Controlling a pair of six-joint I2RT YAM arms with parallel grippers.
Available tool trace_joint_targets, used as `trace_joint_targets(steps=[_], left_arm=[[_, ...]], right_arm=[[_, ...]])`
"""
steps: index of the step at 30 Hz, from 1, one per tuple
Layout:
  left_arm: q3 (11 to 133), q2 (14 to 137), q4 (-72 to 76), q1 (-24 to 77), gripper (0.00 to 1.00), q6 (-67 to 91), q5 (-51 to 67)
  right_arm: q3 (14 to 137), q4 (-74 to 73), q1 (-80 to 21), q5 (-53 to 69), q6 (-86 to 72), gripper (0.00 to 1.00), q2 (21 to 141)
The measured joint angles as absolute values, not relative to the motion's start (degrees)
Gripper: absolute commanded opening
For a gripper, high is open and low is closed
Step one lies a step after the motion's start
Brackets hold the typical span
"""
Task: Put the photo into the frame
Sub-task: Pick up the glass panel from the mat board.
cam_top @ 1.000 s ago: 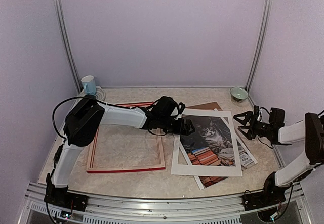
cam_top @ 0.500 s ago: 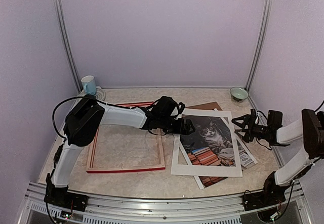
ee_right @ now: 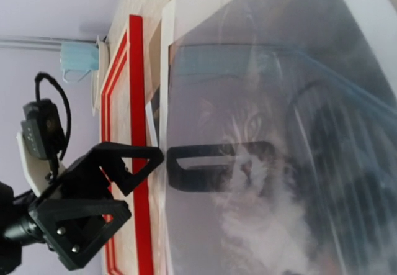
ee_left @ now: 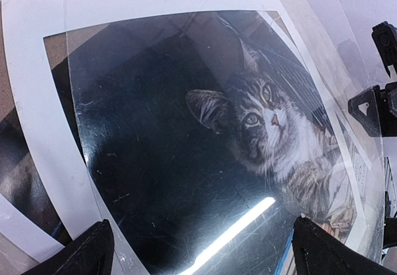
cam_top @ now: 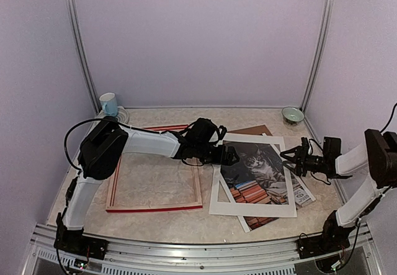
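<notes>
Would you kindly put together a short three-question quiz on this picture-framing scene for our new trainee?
1. True or false: the photo lies outside the red frame, to its right.
2. At which corner of the table does the blue mug stand? A far left; B far right; C near right.
3. Which arm's tool hangs above the left border of the white mat, fingers spread wide?
Key: 1 true; 2 A; 3 the left tool.
</notes>
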State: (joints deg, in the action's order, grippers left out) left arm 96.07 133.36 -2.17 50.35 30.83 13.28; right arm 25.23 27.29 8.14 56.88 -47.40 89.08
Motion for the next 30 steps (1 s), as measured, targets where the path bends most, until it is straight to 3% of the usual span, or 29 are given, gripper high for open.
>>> trace_joint_targets(steps=[11, 30], left_arm=[[96.05, 133.36, -2.00, 50.35, 0.99, 31.09, 13.26], [95.07, 132.88, -1.02, 50.35, 0.99, 31.31, 13.23]], right_arm=[[25.34, 27.22, 7.99, 57.60, -47.59, 0.25, 90.59], [25.36, 28.58, 7.99, 59.16, -48.90, 0.00, 90.26]])
